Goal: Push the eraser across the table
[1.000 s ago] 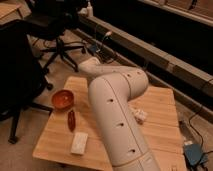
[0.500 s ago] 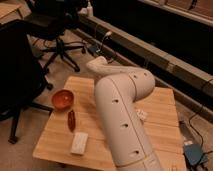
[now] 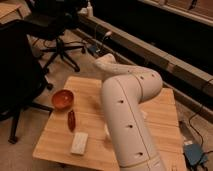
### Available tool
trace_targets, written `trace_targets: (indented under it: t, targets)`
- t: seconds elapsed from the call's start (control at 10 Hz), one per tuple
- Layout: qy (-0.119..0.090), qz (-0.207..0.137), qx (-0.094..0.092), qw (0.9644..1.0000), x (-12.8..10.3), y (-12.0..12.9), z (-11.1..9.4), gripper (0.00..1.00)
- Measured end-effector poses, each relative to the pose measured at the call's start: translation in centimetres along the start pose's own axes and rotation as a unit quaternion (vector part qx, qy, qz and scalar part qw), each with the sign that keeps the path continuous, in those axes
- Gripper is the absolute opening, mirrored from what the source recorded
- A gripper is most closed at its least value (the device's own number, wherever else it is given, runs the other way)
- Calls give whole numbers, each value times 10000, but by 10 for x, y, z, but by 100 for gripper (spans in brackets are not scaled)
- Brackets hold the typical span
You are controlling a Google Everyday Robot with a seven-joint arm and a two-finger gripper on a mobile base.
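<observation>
Light-wood table (image 3: 165,107) carries an orange bowl (image 3: 63,99) at its left edge, a dark red oval object (image 3: 72,120) just below it, and a pale beige block (image 3: 79,143) near the front. White robot arm (image 3: 127,120) covers the table's centre. Gripper and eraser are hidden behind the arm; jaw state cannot be determined.

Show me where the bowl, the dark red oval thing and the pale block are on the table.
bowl (image 3: 63,99), camera view, centre of its inside.
dark red oval thing (image 3: 71,120), camera view, its middle.
pale block (image 3: 79,142), camera view, top face.
The gripper is hidden behind the arm (image 3: 125,115).
</observation>
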Motion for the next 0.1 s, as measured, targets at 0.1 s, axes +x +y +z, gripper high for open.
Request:
trace_targets:
  t: [0.1]
  targets:
    - [33,36,-25,10000,1,-5,1,4]
